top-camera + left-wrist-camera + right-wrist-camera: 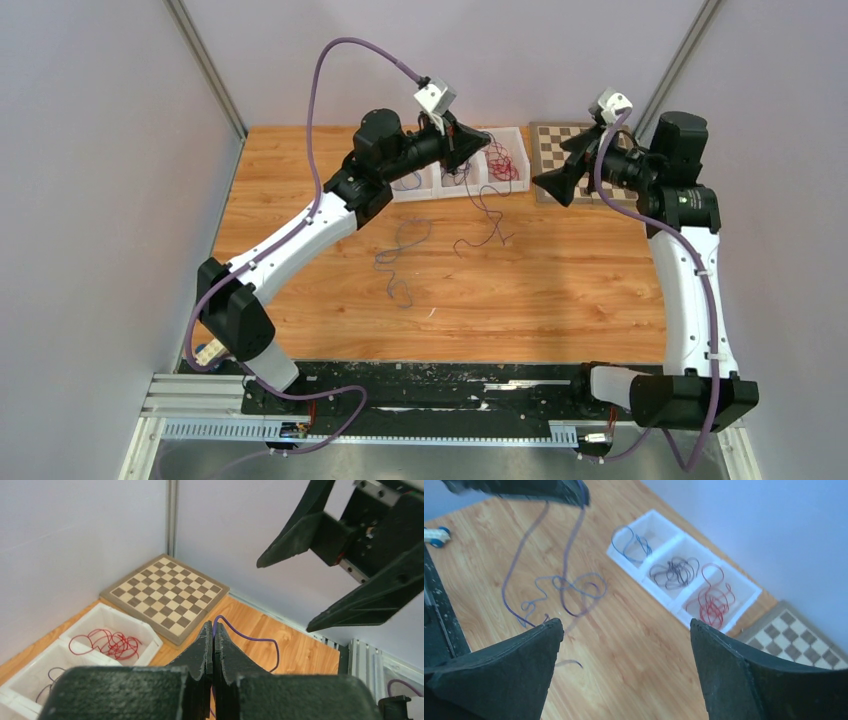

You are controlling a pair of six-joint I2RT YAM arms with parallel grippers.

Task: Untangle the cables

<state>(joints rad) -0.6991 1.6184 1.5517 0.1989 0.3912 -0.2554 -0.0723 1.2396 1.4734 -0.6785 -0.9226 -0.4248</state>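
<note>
My left gripper hangs above the white bins, shut on a dark purple cable pinched between its tips. That cable trails down to the table in front of the bins, and in the right wrist view it hangs blurred. A blue cable lies in loose loops on the wood. My right gripper is raised near the chessboard, open and holding nothing. It also shows at the upper right of the left wrist view.
A white three-compartment tray stands at the back. It holds a blue cable, a dark cable and a red cable. A chessboard lies to its right. A small white and blue object sits by the left arm's base.
</note>
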